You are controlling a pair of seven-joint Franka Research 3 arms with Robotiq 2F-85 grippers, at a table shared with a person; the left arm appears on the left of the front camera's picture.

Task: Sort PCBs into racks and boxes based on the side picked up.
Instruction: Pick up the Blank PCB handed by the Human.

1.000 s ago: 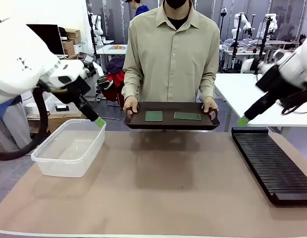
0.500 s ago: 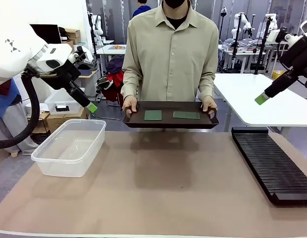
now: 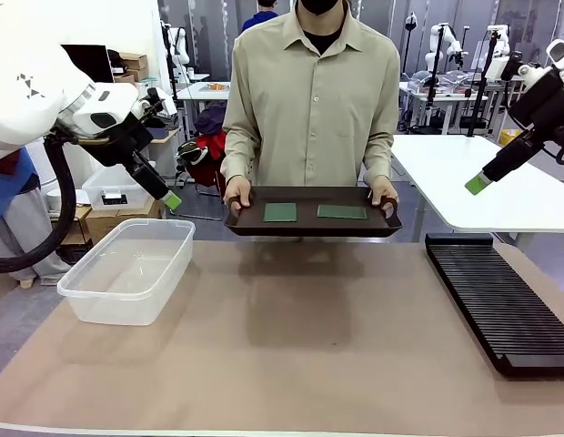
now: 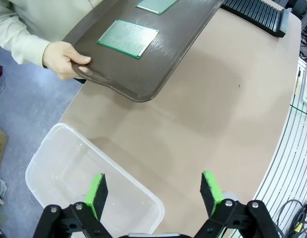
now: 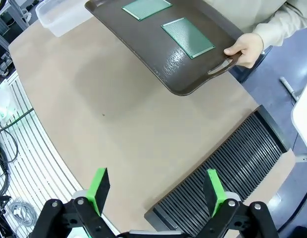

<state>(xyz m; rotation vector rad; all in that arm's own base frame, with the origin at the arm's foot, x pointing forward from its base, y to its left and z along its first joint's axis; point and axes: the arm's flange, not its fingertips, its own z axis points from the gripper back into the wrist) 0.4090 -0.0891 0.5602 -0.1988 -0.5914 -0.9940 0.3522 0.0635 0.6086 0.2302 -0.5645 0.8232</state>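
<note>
A person at the far side holds a dark brown tray (image 3: 309, 226) above the table by both handles. On it lie two green PCBs, a squarer one (image 3: 280, 212) (image 4: 127, 38) (image 5: 146, 7) and a longer one (image 3: 342, 211) (image 4: 156, 5) (image 5: 188, 37). My left gripper (image 3: 171, 198) (image 4: 153, 186) hangs open above the clear box (image 3: 127, 273) (image 4: 89, 183), which has nothing in it. Over the far end of the black rack (image 3: 500, 300) (image 5: 228, 168), my right gripper (image 3: 478, 184) (image 5: 156, 191) is raised, open and holding nothing.
The tan mat (image 3: 300, 346) covers the table between box and rack. The person's hands (image 4: 64, 58) (image 5: 245, 49) grip the tray handles. A white table (image 3: 473, 182) stands behind at the right.
Both arms have risen and drawn outward away from the tray, most of it in the first half second. The person has held the tray at about the same height. Both grippers stayed open.
</note>
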